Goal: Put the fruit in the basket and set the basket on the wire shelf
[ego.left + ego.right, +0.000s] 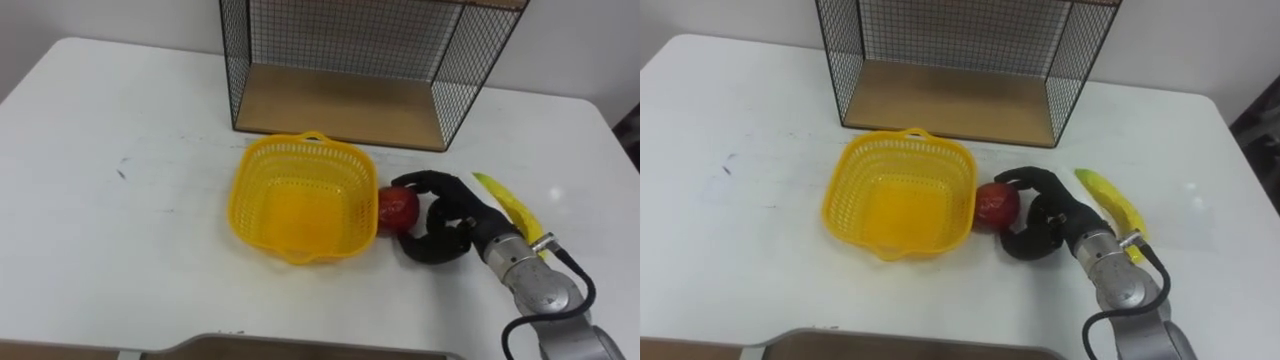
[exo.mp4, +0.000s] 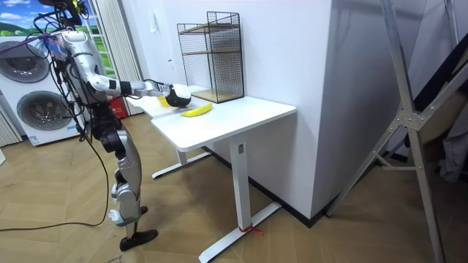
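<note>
A yellow plastic basket (image 1: 247,185) stands empty on the white table, just in front of the wire shelf (image 1: 340,105). A red apple (image 1: 397,207) lies on the table against the basket's right side. My right hand (image 1: 450,222) rests right of the apple, its fingers arched over towards the apple's top and its thumb low in front, so the apple sits at the mouth of a loose C. A yellow banana (image 1: 508,203) lies on the table behind my right wrist. In the room view I stand at the table's long front side with my right arm stretched over it.
The wire shelf has a wooden floor (image 1: 330,100) and an open front facing the basket. White table (image 1: 120,200) spreads wide to the left of the basket. A grey edge (image 1: 300,348) shows at the bottom of the view. Washing machines (image 2: 33,88) stand behind me.
</note>
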Controlling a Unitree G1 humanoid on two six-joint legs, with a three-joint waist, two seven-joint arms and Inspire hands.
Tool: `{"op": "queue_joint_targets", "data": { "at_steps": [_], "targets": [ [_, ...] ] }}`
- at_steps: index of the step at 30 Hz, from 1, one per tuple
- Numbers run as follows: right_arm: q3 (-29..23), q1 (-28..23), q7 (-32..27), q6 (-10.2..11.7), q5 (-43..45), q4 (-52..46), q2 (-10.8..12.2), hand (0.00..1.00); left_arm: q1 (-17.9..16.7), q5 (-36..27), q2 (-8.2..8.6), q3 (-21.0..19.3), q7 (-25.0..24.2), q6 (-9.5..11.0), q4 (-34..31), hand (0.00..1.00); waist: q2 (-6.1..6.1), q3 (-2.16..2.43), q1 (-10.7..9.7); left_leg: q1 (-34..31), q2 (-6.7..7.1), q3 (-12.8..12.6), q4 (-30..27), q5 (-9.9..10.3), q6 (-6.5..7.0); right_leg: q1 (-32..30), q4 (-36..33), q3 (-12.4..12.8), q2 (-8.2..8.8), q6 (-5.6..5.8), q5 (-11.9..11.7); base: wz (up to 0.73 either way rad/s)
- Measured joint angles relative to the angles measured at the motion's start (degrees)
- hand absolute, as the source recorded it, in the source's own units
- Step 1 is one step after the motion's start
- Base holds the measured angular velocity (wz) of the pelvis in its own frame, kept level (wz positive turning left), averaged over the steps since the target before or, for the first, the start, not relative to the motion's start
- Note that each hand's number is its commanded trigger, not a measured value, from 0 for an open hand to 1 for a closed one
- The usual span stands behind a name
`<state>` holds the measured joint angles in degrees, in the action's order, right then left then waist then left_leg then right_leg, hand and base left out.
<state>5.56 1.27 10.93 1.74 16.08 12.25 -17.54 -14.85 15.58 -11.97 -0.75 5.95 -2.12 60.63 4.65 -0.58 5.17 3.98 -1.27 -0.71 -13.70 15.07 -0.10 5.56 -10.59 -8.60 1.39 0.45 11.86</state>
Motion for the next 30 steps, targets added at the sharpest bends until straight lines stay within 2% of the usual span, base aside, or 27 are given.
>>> {"op": "queue_joint_targets", "data": {
  "at_steps": [16, 19, 22, 28, 30],
  "targets": [
    [0.1, -0.1, 0.8, 0.0, -0.1, 0.0, 0.3, 1.0, -0.6, -0.1, 0.02, 0.5, 0.0, 0.1, 0.3, 0.0, -0.01, 0.07, -0.1, 0.2, 0.0, 0.1, 0.0, 0.0, -0.01, 0.4, -0.1, -0.2, 0.02, 0.0, 0.0, 0.0],
    [0.1, -0.3, 0.8, 0.0, -0.3, 0.0, 0.3, 1.0, -0.6, -0.1, 0.02, 0.4, 0.0, 0.1, 0.5, 0.0, -0.15, 0.17, -0.2, 0.1, 0.01, 0.1, 0.0, 0.0, -0.01, 0.4, -0.1, -0.2, 0.02, 0.0, 0.0, 0.0],
    [0.1, -0.9, 0.8, 0.0, -0.3, 0.1, 0.3, 1.0, -0.7, 0.0, 0.05, 0.3, 0.0, 0.0, 1.0, 0.0, -0.36, 0.69, -0.3, 0.3, 0.03, 0.2, 0.0, 0.0, -0.01, 0.6, 0.0, -0.2, 0.05, 0.0, 0.0, 0.0],
    [-0.7, -2.5, 0.8, 0.0, -3.1, 0.1, 0.1, 1.0, -0.6, 0.0, 0.27, -1.3, 0.0, -0.2, 1.4, 0.0, -0.93, 0.61, -0.4, 0.7, 0.06, 0.3, -0.1, 0.0, -0.01, 1.2, 0.0, -0.5, 0.08, 0.0, 0.0, 0.01],
    [-1.0, -2.7, 0.8, 0.0, -3.4, 0.1, -0.1, 1.0, -0.7, 0.2, 0.27, -1.4, 0.0, -0.3, 1.4, 0.0, -1.04, 0.62, -1.1, 0.7, 0.07, 0.3, -0.1, 0.0, -0.01, 1.3, 0.0, -0.7, 0.12, 0.01, 0.0, 0.04]
  ]
}}
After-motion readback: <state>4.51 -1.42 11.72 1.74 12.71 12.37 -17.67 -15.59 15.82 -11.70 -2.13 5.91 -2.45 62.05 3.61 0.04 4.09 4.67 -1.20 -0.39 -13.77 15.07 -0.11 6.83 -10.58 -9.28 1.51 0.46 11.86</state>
